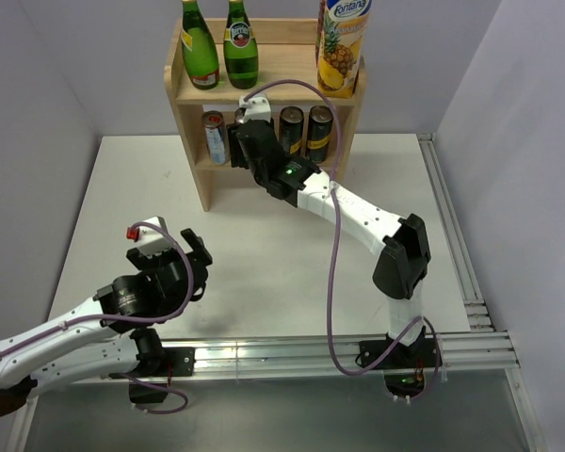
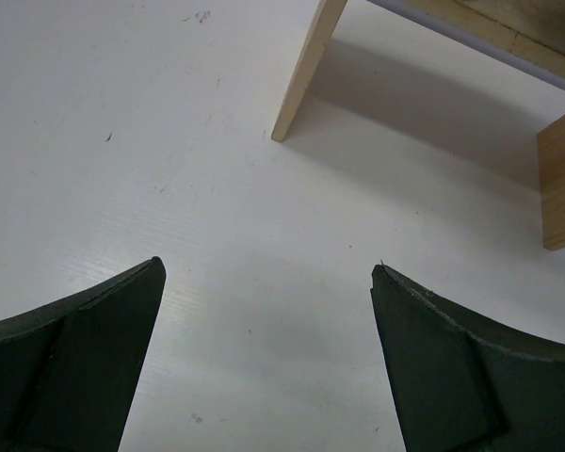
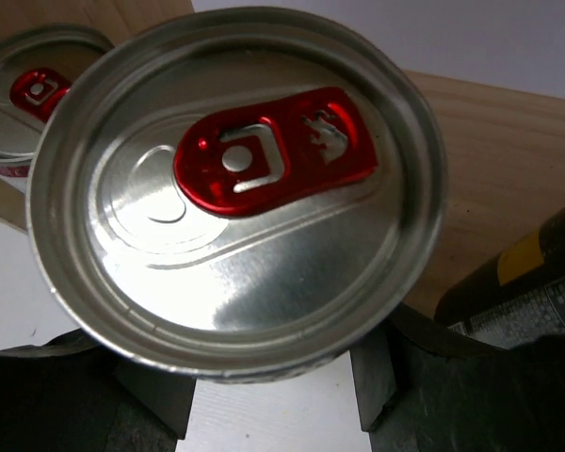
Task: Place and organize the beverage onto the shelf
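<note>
Honestly, right gripper (image 1: 248, 132) is squeezing the red-tab can (image 3: 235, 188) at the shelf (image 1: 190, 174) lower tier; aiming it upright between neighbour can (image 3: 33, 94) and dark can (image 3: 532, 282) matters, while left gripper (image 2: 268, 358) is gaping, empty.

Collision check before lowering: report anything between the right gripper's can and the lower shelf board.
Nothing visible blocks it. The right gripper holds the can at the lower tier of the shelf, between a second red-tab can and a dark can.
</note>
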`<control>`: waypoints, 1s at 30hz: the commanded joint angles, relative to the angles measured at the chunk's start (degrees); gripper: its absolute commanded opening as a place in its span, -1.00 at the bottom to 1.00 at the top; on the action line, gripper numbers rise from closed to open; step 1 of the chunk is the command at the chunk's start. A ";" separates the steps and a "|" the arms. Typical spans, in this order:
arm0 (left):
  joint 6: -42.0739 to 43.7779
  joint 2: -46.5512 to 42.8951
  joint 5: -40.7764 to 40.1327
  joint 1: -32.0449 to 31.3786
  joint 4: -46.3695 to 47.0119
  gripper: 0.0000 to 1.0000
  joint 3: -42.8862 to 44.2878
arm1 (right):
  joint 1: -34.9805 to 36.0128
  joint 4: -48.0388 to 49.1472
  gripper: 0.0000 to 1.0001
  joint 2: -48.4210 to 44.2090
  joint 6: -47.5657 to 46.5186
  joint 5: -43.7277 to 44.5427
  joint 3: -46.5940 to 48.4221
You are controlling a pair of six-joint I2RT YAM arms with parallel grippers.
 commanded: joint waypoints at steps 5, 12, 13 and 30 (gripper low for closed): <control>-0.50 -2.14 0.85 -0.72 1.66 0.96 -1.10 | -2.18 4.41 -1.00 1.33 0.47 -0.61 4.82; -0.94 -2.23 0.67 -1.16 1.31 0.95 -1.28 | -2.88 5.03 -1.00 3.97 0.47 0.18 5.52; -1.03 -2.23 0.59 -1.33 1.14 0.95 -1.36 | -2.97 4.85 -1.00 4.15 0.56 0.09 5.52; -1.21 -3.46 0.15 -1.77 1.66 0.96 -2.42 | -3.06 5.91 -1.00 4.94 1.96 2.55 -0.54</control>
